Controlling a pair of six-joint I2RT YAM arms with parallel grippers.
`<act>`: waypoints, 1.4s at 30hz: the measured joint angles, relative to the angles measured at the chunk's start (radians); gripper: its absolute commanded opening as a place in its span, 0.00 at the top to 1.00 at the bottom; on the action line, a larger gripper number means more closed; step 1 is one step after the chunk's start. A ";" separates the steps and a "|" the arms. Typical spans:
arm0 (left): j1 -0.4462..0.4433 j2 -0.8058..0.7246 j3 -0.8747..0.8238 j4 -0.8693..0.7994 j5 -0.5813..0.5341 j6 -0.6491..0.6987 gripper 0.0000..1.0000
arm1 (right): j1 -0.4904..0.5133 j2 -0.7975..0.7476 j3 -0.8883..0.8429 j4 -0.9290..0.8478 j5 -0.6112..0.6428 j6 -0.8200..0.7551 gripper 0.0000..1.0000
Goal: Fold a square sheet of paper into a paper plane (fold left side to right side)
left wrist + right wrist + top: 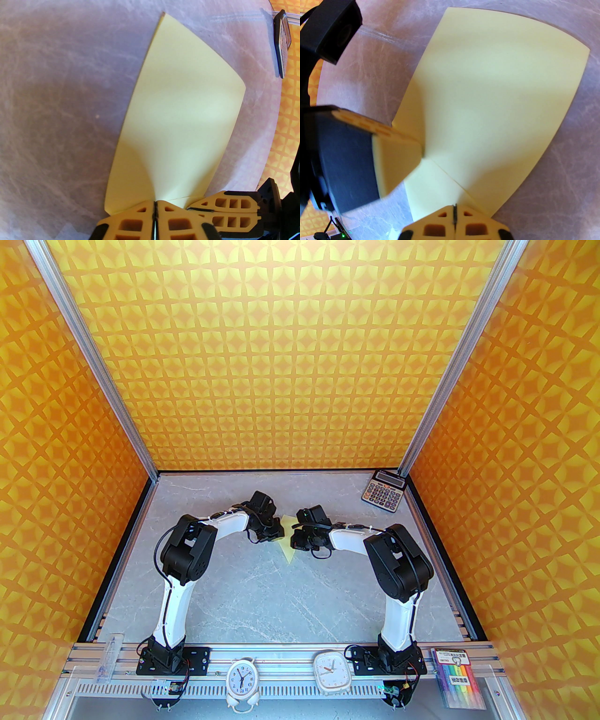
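Nearest the lens, the left gripper (155, 207) is pinched tight on the left side of the square sheet of paper (182, 105). The right gripper (454, 208) clamps the right side just beside it. The pale yellow sheet bows upward over the table (243, 596), well apart from the grey calculator (383, 487), to its near left. An overlapping layer shows between the two pinches, so the left-to-right fold seems under way. Next, the edges need matching, then a flattening press along the crease.

Orange-yellow patterned walls (290, 357) on three sides; grey marble-look tabletop (262, 605); aluminium corner posts (93, 366); bright even light.
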 measured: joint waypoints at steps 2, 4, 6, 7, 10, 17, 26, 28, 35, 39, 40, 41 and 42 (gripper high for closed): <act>0.000 0.000 -0.006 0.011 0.004 0.000 0.92 | 0.000 -0.002 0.005 -0.014 0.002 -0.008 0.99; 0.000 -0.004 -0.015 0.023 0.005 0.000 0.92 | 0.001 -0.012 0.005 -0.037 0.008 -0.010 1.00; 0.000 -0.008 -0.022 0.033 0.005 -0.001 0.92 | 0.006 -0.033 0.004 -0.066 0.016 -0.009 1.00; 0.000 -0.009 -0.025 0.036 0.005 -0.001 0.92 | 0.011 -0.054 0.004 -0.077 0.019 -0.008 1.00; 0.000 -0.011 -0.033 0.048 0.005 -0.001 0.92 | 0.041 -0.103 0.005 -0.080 0.018 -0.003 1.00; 0.000 -0.013 -0.036 0.051 0.005 -0.002 0.92 | 0.107 -0.058 0.024 -0.064 -0.030 0.042 1.00; 0.000 -0.013 -0.036 0.051 0.005 -0.006 0.93 | 0.097 0.011 0.004 -0.002 -0.055 0.086 1.00; 0.000 -0.013 -0.036 0.050 0.004 -0.009 0.97 | 0.096 0.000 -0.022 0.030 -0.060 0.093 1.00; 0.000 -0.013 -0.026 0.032 -0.001 -0.014 0.98 | 0.096 -0.091 -0.163 0.083 -0.080 0.126 1.00; 0.000 -0.011 -0.022 0.025 -0.002 -0.016 0.98 | 0.097 -0.139 -0.235 0.109 -0.091 0.143 1.00; 0.000 -0.011 -0.021 0.024 -0.002 -0.016 0.98 | 0.097 -0.150 -0.251 0.118 -0.092 0.146 1.00; 0.000 -0.011 -0.021 0.023 -0.003 -0.016 0.98 | 0.098 -0.161 -0.268 0.123 -0.094 0.150 1.00; 0.000 -0.011 -0.020 0.022 -0.004 -0.016 0.98 | 0.098 -0.169 -0.278 0.124 -0.095 0.151 1.00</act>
